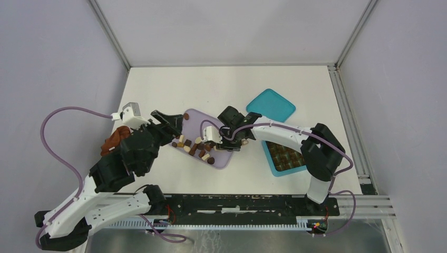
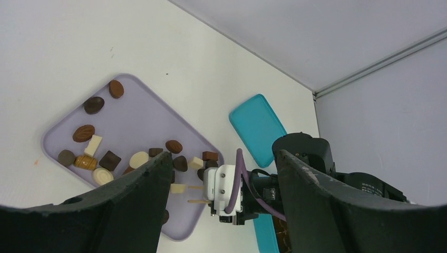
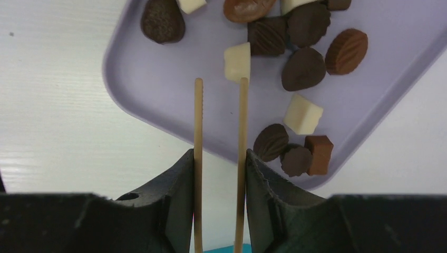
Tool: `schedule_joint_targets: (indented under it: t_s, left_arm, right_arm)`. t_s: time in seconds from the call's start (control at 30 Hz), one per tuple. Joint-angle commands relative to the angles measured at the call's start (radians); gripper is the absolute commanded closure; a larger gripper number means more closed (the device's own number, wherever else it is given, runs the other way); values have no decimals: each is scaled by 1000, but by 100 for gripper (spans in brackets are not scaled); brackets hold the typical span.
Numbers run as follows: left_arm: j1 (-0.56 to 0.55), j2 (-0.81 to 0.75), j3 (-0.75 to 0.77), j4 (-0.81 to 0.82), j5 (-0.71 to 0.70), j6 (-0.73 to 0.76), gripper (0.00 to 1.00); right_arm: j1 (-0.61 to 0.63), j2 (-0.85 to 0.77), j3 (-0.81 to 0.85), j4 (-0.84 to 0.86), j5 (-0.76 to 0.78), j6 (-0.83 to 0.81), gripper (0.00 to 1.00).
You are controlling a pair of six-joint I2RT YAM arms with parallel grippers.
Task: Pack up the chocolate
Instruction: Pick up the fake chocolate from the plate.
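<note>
counter (image 1: 158,84): white, walled on three sides.
tray (image 1: 197,117): lilac, mid-counter. It holds the chocolate (image 1: 192,147), loose dark, mid-brown and cream pieces, thickest toward its near side.
box (image 1: 269,161): teal, right of the tray, partly under the right arm. The cells of its brown insert are empty.
lid (image 1: 271,105): teal, flat on the counter just beyond the box.
left fingers (image 2: 153,174): spread wide, nothing between them, over the tray's left edge.
right fingers (image 3: 182,179): pressed onto wooden tweezers (image 3: 242,132), one finger on each arm.
tweezers, tips: slightly apart over the tray with nothing between them — the right tip is at the edge of a cream piece (image 3: 237,60).
cloth (image 1: 115,139): rust-brown lump, left of the tray, beside the left arm.
</note>
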Motion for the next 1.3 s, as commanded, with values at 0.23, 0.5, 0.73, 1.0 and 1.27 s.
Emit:
schedule_joint_targets:
  t_s: [0.23, 0.5, 0.73, 1.0, 1.27]
  left_arm:
    - [-1, -14, -21, 15, -48, -39, 22]
    - [-1, 8, -19, 21, -36, -42, 22]
    - [-2, 12, -18, 27, -37, -42, 22]
    - [-2, 19, -18, 33, -39, -40, 22]
    - [-2, 21, -20, 36, -39, -39, 22]
  right_arm:
    - [-7, 28, 27, -1, 92, 23, 57]
    - [-7, 75, 52, -1, 95, 27, 56]
    - [-7, 107, 80, -3, 92, 31, 55]
    - [-1, 140, 118, -13, 75, 38, 55]
    - [18, 173, 149, -33, 74, 39, 55]
